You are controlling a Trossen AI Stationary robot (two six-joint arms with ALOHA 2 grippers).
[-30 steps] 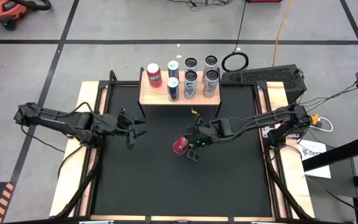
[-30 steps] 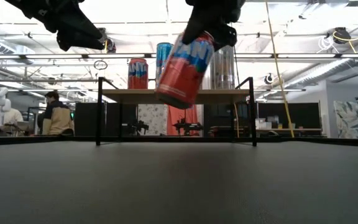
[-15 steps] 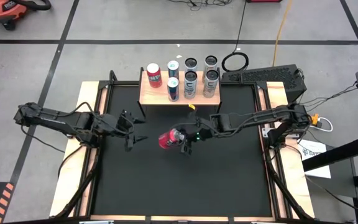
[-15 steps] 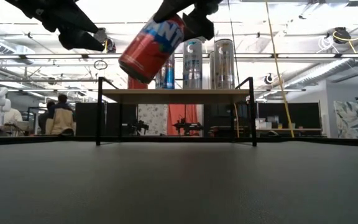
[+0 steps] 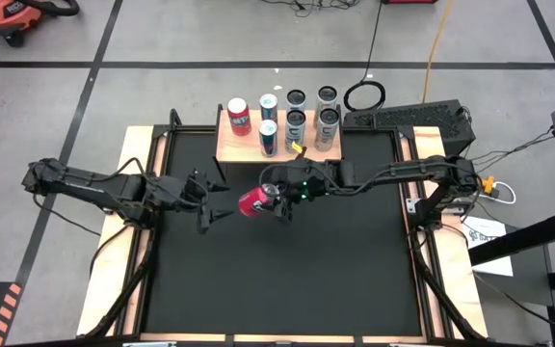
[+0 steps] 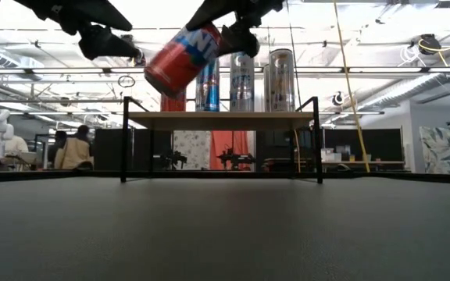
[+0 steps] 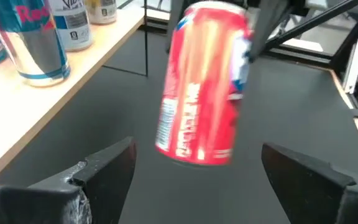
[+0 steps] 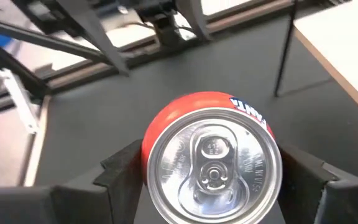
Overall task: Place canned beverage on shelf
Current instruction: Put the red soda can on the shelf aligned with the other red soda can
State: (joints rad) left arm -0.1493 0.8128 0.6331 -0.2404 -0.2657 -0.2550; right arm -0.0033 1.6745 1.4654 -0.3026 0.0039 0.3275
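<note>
Fingers of the right gripper [image 5: 276, 200] clamp the red can [image 5: 253, 202] near its top end, one finger on each side, as the right wrist view shows with the can's silver lid [image 8: 213, 167] facing the camera. Can is tilted far over, nearly lying sideways in the air, base pointing toward the left gripper [image 5: 212, 200]; low view shows it well above the counter [image 6: 225, 226] and at about shelf-top height. Left gripper fingers [image 7: 104, 168] stand wide open and hold nothing; the can hangs just ahead of them, between the two fingers in line but not touching either.

Shelf [image 5: 229, 146] stands at the far edge of the black counter, just beyond the held can. On it: one red can [image 5: 239, 117] at the left end, two blue cans [image 5: 268, 138] next, and four silver cans [image 5: 295, 130] in two rows to the right. In the low view a person [image 6: 73, 148] is seen in the room behind.
</note>
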